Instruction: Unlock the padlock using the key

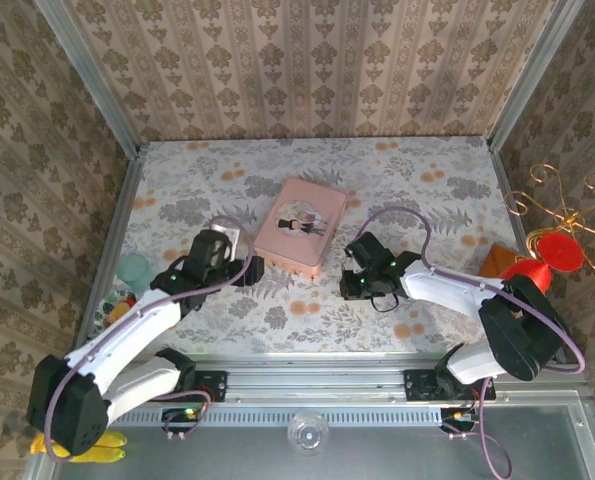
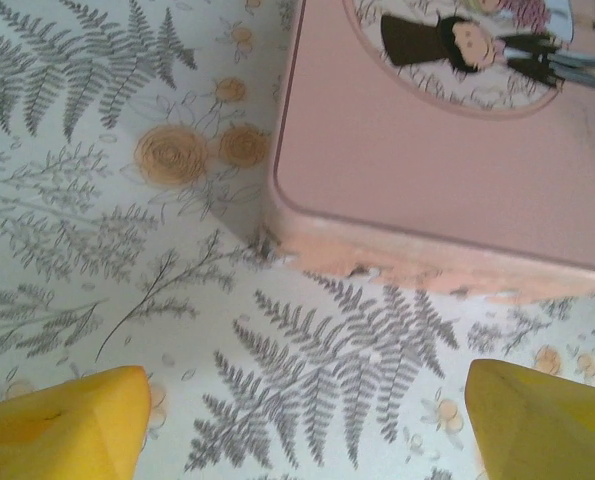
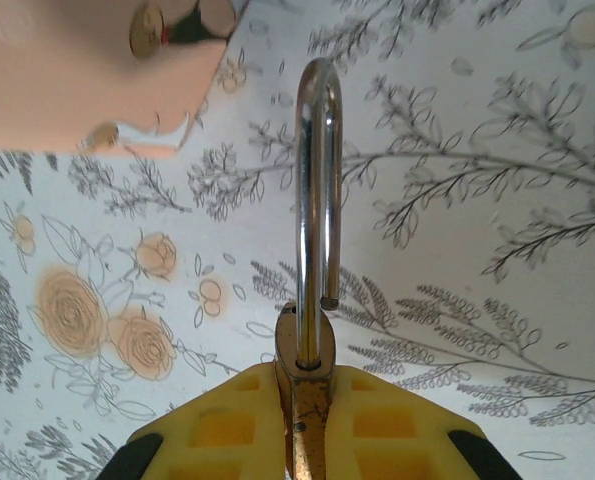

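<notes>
Brass padlock (image 3: 307, 230) body sits clamped between the yellow pads of the right gripper (image 3: 302, 400). The jaws are closed narrow on the body. The silvery shackle projects straight out past the fingertips. One shackle leg enters the body. The other leg ends free, just short of the body top.

Position reference: pink tin (image 1: 299, 238).
- In the right wrist view, the padlock is held apart from the tin, off its rounded corner (image 3: 77, 90), above the floral table cover (image 3: 497, 200).
- In the top view, the right gripper (image 1: 357, 272) is just beside the near right edge of the tin.
- The left gripper (image 1: 245, 266) is just beside the near left corner of the tin.

Left gripper (image 2: 307, 440) state: jaws wide apart, with nothing between the two yellow fingertips (image 2: 67, 430). The tin's near corner (image 2: 447, 190) lies just ahead of the gap, not touching either fingertip.

Markings: the tin lid carries a round picture of a dark-haired cartoon figure. Any lettering on the lid is too blurred to read.
</notes>
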Controlling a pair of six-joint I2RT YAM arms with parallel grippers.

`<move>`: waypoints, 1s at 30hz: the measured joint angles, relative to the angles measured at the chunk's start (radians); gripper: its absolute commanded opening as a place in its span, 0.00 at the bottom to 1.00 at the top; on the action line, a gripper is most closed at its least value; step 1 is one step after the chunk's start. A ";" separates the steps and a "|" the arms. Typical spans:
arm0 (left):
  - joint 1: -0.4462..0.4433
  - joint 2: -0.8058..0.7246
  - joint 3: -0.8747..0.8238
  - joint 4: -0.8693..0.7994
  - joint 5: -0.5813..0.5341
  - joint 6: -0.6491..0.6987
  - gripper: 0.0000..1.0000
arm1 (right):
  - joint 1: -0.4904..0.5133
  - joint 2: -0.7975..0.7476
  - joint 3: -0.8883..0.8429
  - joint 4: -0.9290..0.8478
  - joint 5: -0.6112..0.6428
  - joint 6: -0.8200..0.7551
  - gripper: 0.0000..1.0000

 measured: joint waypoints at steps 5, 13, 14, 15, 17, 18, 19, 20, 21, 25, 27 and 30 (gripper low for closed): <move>0.002 -0.122 -0.056 -0.012 -0.048 0.014 0.85 | 0.025 0.036 -0.016 0.002 0.006 -0.003 0.21; 0.016 -0.137 -0.055 0.002 -0.122 0.029 0.87 | 0.024 0.041 -0.014 -0.009 0.077 -0.050 0.58; 0.022 -0.131 -0.053 0.009 -0.134 0.030 0.87 | 0.024 0.033 -0.014 -0.013 0.090 -0.056 0.60; 0.027 -0.122 -0.048 0.015 -0.147 0.030 0.88 | 0.024 0.021 -0.011 -0.021 0.104 -0.062 0.61; 0.035 -0.095 -0.030 0.028 -0.177 0.032 0.89 | 0.024 0.000 0.001 -0.041 0.129 -0.078 0.64; 0.037 -0.080 -0.018 0.037 -0.194 0.033 0.90 | 0.024 -0.012 0.014 -0.055 0.143 -0.087 0.66; 0.042 -0.065 -0.006 0.047 -0.214 0.036 0.99 | 0.024 -0.024 0.026 -0.065 0.157 -0.097 0.69; 0.042 -0.051 0.008 0.055 -0.236 0.039 1.00 | 0.024 -0.041 0.042 -0.077 0.174 -0.111 0.70; 0.042 -0.034 0.028 0.059 -0.266 0.048 1.00 | 0.024 -0.061 0.060 -0.086 0.192 -0.126 0.72; 0.041 0.034 0.119 0.054 -0.421 0.065 1.00 | 0.024 -0.137 0.126 -0.105 0.291 -0.185 1.00; 0.042 0.060 0.154 0.066 -0.493 0.085 1.00 | 0.024 -0.175 0.154 -0.105 0.376 -0.223 1.00; 0.042 0.071 0.153 0.123 -0.586 0.147 1.00 | 0.021 -0.214 0.167 -0.090 0.501 -0.294 1.00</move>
